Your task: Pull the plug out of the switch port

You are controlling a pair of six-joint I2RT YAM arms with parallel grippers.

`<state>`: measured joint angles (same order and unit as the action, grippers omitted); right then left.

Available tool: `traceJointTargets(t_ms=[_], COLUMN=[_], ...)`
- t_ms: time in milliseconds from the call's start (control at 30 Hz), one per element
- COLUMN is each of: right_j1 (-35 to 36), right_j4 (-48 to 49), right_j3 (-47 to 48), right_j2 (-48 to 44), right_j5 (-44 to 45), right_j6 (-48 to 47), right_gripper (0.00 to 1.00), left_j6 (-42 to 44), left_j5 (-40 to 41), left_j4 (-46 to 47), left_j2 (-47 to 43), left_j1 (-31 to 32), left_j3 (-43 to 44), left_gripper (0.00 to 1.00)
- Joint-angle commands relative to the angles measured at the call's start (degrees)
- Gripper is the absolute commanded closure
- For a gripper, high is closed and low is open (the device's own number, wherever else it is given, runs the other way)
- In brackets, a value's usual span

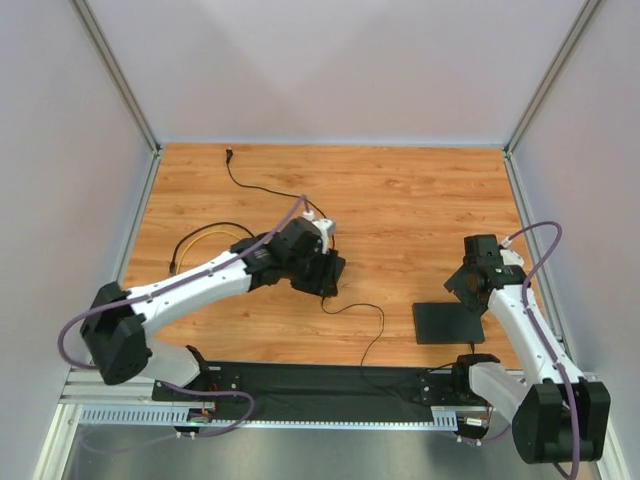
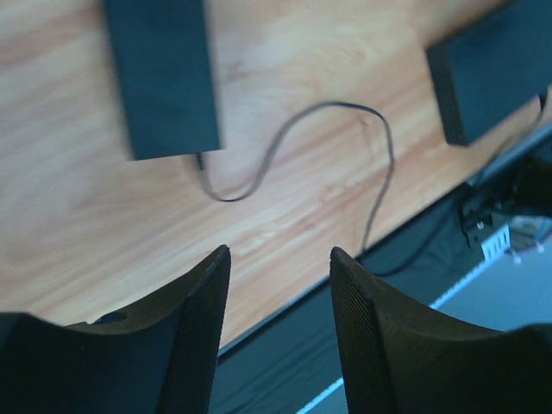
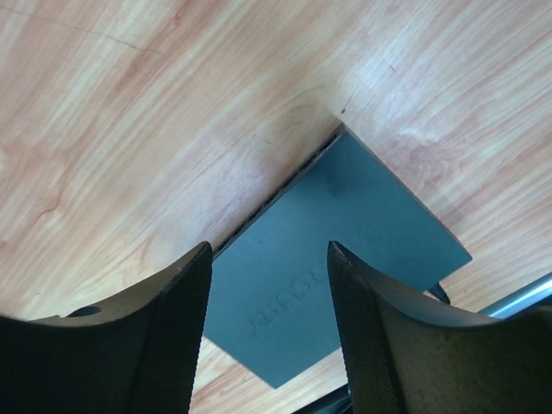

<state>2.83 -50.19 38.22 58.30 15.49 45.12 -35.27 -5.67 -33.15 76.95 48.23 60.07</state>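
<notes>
The left hand (image 2: 280, 250) is open and holds nothing, above the tabletop (image 2: 86, 224). The right hand (image 3: 269, 245) is open too, just over the switch (image 3: 362, 216).

Thin matte-black switch (image 1: 448, 322) lies flat at the front right of the wooden table (image 1: 420, 210); a dark stub, perhaps the plug (image 3: 438, 294), meets one edge.

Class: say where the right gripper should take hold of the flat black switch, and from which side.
The switch lies flat on the table, so only its thin edges offer purchase. Probably come from straight above and close across the shorter span, on the two long edges. The open right gripper hangs over it.
</notes>
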Motion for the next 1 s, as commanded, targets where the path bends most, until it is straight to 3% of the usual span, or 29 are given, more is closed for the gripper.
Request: traceJointTargets(t_ms=[0, 233, 367, 433, 533, 967], right_j1=[0.2, -5.1, -7.6, -9.9, -13.1, -13.2], right_j4=[-6.0, -9.5, -11.2, -10.5, -6.8, 2.5], right_j3=[2.4, -1.7, -2.7, -3.8, -6.0, -9.0], right_j2=[-4.8, -11.5, -13.2, -14.5, -15.3, -5.9], right_j5=[-0.7, -2.2, -1.7, -2.6, -8.1, -14.6], right_j6=[4.7, 8.0, 8.7, 9.8, 8.6, 2.8], right_gripper=[0.41, 0.37, 0.37, 0.30, 0.30, 0.34], left_j6=[-1.2, -5.0, -6.0, -6.8, -8.1, -10.7], left_j5=[-6.0, -15.7, -17.0, -17.7, -19.4, -20.4], left_j4=[6.8, 19.5, 21.3, 22.2, 23.5, 25.1], left_j2=[8.0, 21.3, 27.9, 31.3, 34.9, 49.3], left_j1=[6.6, 11.5, 13.1, 13.8, 14.3, 14.7], left_j3=[3.4, 7.8, 13.0, 15.7, 19.3, 30.4], left_gripper=[0.42, 0.40, 0.42, 0.43, 0.44, 0.45])
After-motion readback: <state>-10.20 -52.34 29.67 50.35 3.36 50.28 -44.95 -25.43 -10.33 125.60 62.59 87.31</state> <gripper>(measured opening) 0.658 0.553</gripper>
